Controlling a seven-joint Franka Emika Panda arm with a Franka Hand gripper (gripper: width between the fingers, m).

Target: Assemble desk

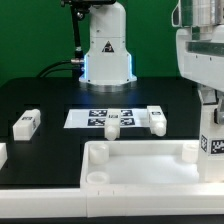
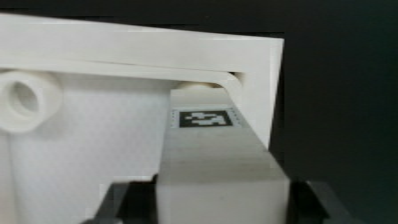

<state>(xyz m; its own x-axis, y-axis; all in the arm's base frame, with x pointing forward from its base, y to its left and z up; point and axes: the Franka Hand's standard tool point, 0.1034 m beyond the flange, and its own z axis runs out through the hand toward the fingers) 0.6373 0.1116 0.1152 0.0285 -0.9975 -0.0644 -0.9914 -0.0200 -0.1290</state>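
Black counter. On it, my white rimmed desk panel lies flat at the near edge, with the marker board behind. Loose leg lies toward the exterior view's left, and other legs lie flat at the board. My pincer is clamped on a tagged leg at the panel's corner on the exterior view's right.

I am looking at a robotics lab, I believe, not a home or a shop. The counter is covered in plain black, a green backdrop is behind it, and the robot base with a blue light stands at its far side. A marker board lies flat there, and the white plastic legs carry printed tags too.
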